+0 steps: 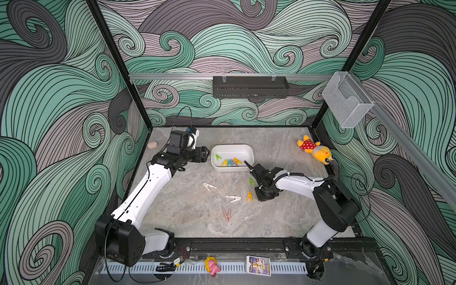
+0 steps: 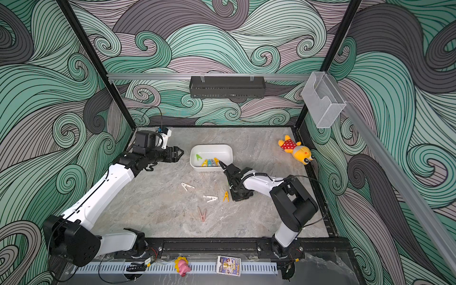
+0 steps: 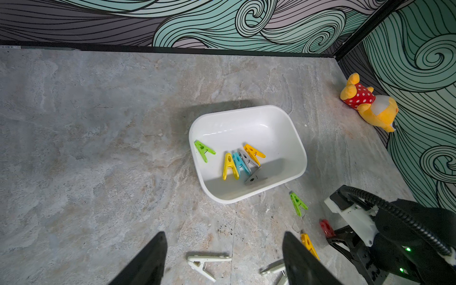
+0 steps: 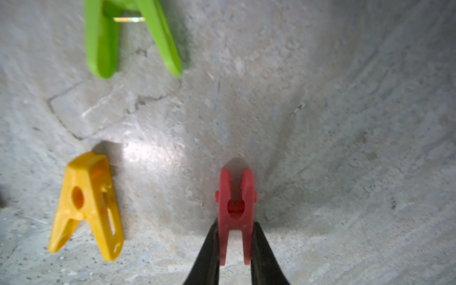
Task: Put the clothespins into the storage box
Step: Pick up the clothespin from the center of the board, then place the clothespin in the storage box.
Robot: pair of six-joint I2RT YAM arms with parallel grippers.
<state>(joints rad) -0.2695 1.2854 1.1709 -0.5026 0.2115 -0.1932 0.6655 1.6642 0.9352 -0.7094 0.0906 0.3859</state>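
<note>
Two right fingers (image 4: pixel 207 256) are pinching the red clothespin (image 4: pixel 235 209) on the counter (image 4: pixel 320 123); left fingers (image 3: pixel 148 261) are standing spread wide, holding nothing.

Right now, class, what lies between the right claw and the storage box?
One green clothespin lies between the storage box and the right claw, which grips a red clothespin. The left wrist view shows this.

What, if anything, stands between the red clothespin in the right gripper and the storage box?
Only a green clothespin lies flat on the table between them. The right gripper is shut on the red clothespin, so a lifted carry should pass over it and the storage box wall.
</note>
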